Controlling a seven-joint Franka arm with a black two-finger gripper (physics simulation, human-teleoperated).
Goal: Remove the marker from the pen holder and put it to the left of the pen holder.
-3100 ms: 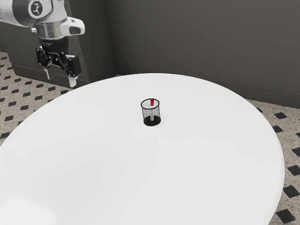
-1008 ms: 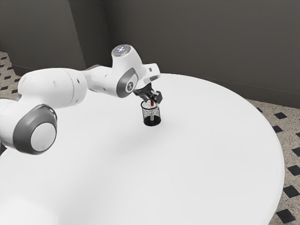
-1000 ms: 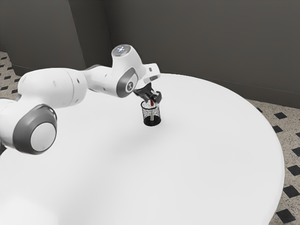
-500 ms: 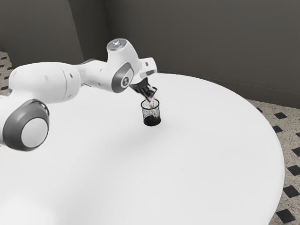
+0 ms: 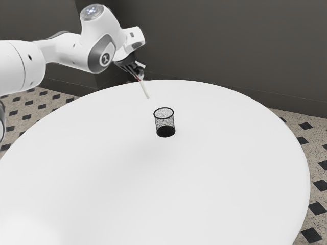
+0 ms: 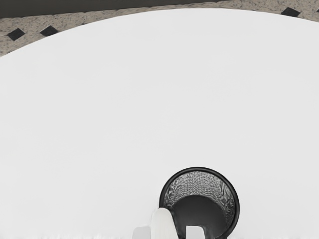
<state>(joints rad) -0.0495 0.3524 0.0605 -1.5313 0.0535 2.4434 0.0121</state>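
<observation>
Up and to the left of the pen holder in the exterior view, my gripper (image 5: 139, 73) is shut on the marker (image 5: 145, 90). The marker's white body hangs down at a tilt, outside the holder and above the table, with a bit of red by the fingers. The black mesh pen holder (image 5: 165, 123) stands upright with nothing in it. In the wrist view, the marker's pale end (image 6: 163, 223) lies between the fingertips of my gripper (image 6: 168, 232), overlapping the rim of the pen holder (image 6: 200, 211) from this angle.
The round white table (image 5: 168, 189) carries the pen holder toward its far side. Behind the table's far edge rises a dark grey wall (image 5: 219, 46), and patterned floor (image 5: 311, 178) shows around the table.
The marker has come out of the pen holder, held in my gripper. My arm has risen and moved back toward the exterior view's upper left, while the holder has stayed where it was.
</observation>
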